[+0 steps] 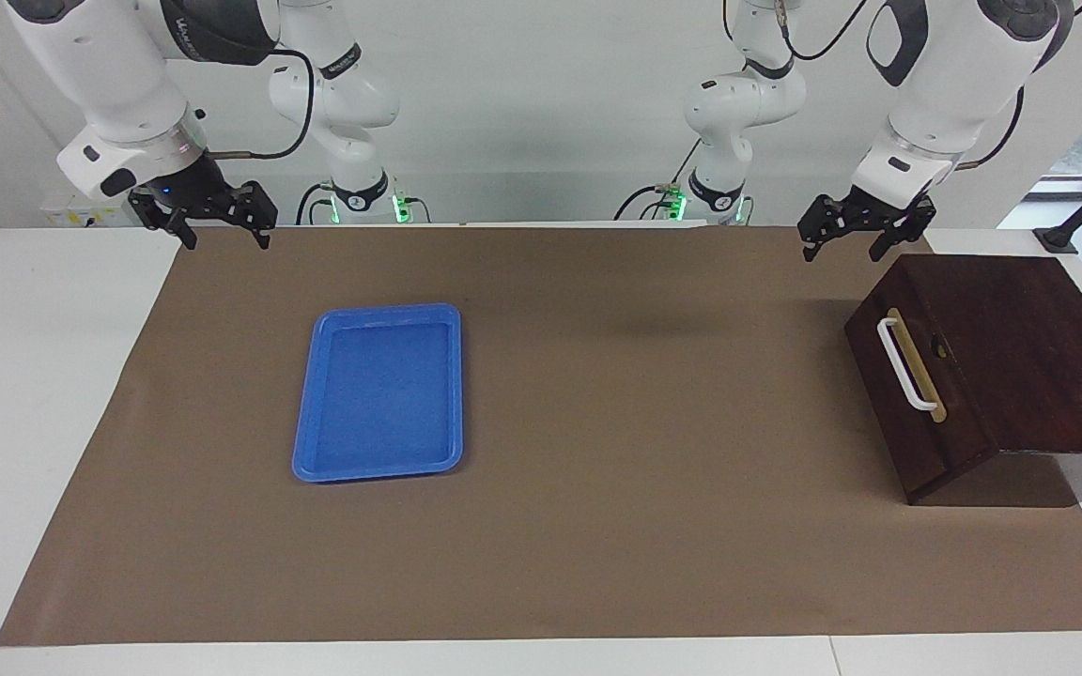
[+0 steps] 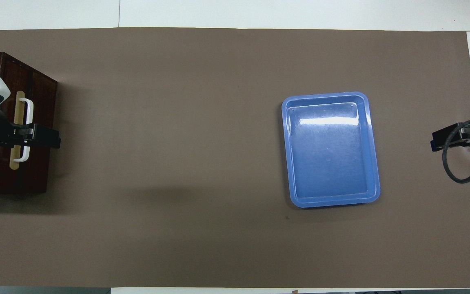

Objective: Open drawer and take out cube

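The dark brown wooden box (image 1: 1020,357) stands at the left arm's end of the table. Its drawer (image 1: 959,385) is shut, and its dark front with the white bar handle (image 1: 907,366) and brass strip faces the table's middle. The drawer also shows in the overhead view (image 2: 43,114). The yellow cube is hidden. My left gripper (image 1: 843,246) is open and empty, raised in the air above the drawer's front, apart from the handle; in the overhead view the left gripper (image 2: 35,136) covers the handle. My right gripper (image 1: 226,230) is open and empty, raised at the right arm's end, where it waits.
A blue plastic tray (image 1: 308,451) lies empty on the brown mat (image 1: 644,469) toward the right arm's end; it also shows in the overhead view (image 2: 375,171). White table surface borders the mat.
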You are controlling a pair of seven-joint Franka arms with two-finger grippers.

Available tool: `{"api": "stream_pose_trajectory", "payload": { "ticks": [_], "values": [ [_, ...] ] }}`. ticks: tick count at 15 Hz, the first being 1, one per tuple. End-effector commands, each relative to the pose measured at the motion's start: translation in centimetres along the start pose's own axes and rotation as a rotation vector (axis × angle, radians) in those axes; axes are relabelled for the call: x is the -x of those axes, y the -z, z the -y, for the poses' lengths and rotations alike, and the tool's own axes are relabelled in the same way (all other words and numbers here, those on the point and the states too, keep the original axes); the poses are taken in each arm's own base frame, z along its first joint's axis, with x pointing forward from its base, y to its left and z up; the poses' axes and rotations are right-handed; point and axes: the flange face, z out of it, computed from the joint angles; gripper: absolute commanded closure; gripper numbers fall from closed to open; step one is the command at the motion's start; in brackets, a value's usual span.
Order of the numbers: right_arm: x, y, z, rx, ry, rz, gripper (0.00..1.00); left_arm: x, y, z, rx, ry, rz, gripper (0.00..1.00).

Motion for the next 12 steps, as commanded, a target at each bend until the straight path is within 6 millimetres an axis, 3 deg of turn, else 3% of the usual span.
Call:
{"api": "stream_pose_trajectory", "payload": {
  "ticks": [1,7,9,12],
  "values": [
    [0.3,0.3,0.1,-0.002,-0.012,-0.003,0.0,0.2,0.6,0.0,0.008,-0.009,0.009,0.0],
    [0.3,0.3,0.1,-0.002,-0.009,-0.005,0.0,-0.4,-0.1,0.9,-0.029,-0.007,-0.032,0.0],
    [0.3,0.3,0.1,-0.002,-0.01,-0.005,0.0,-1.4,-1.0,1.8,-0.061,-0.003,-0.084,0.0],
    [0.3,0.3,0.1,-0.002,-0.01,-0.005,0.0,-3.8,-4.5,3.1,-0.144,-0.029,-0.125,0.0]
  ]
}}
